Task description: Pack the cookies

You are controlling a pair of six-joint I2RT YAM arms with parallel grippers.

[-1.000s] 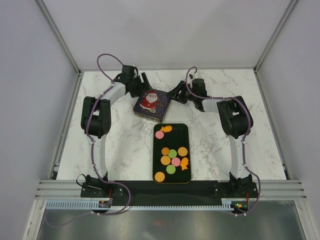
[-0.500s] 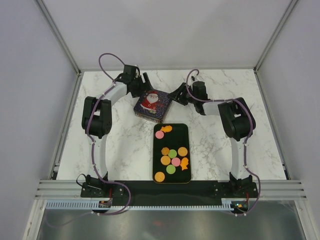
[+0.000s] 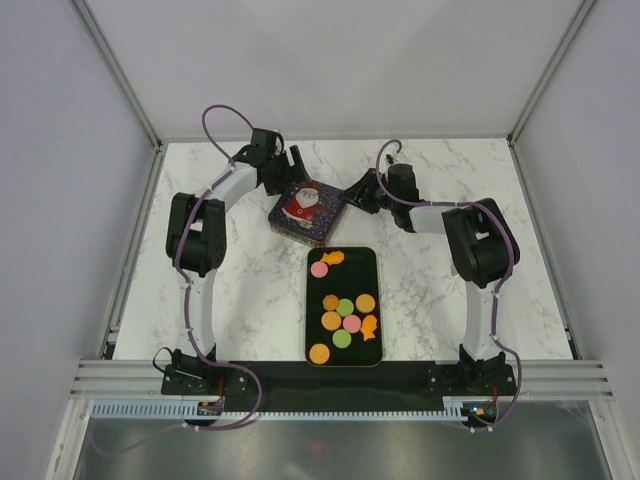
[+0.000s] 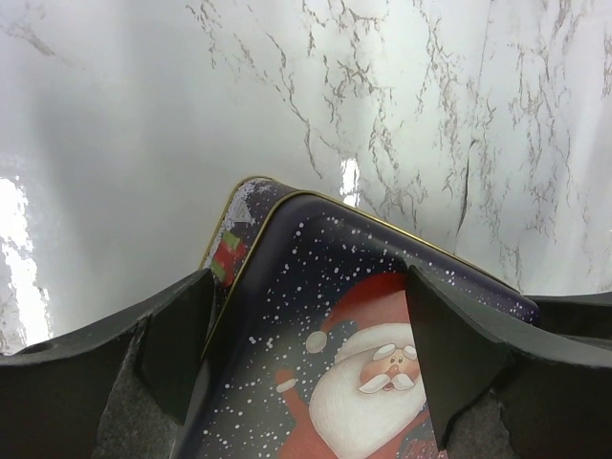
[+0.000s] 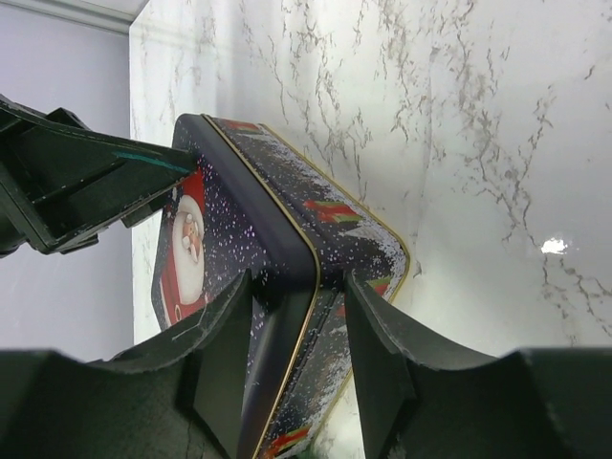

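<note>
Marble-patterned table (image 3: 420, 260) is filling the overhead view, with a dark blue Santa tin (image 3: 307, 210) sitting on it with its lid on. The cookies (image 3: 345, 307), orange, pink and green, mostly round and two fish-shaped, are lying on a black tray (image 3: 360, 265) just beside the tin, on its side toward the arm bases. None of them is resting in the tin. The left gripper (image 3: 292, 165) is hanging at the tin's far left corner, and the right gripper (image 3: 356, 193) is reaching in at the tin's right corner.

From the left wrist, the two fingers (image 4: 177, 349) are standing wide apart with a corner of the tin between them. One is sitting just outside the tin's side wall and the other is showing over the snow-speckled lid near Santa's hat. Nothing is being held.

From the right wrist, the fingers (image 5: 225, 363) are drawn in narrow, straddling the lid's gold-rimmed corner. One is lying right against the lid, while a strip of the tin's decorated wall is showing beside the other. Whether they are gripping the lid I cannot tell.
</note>
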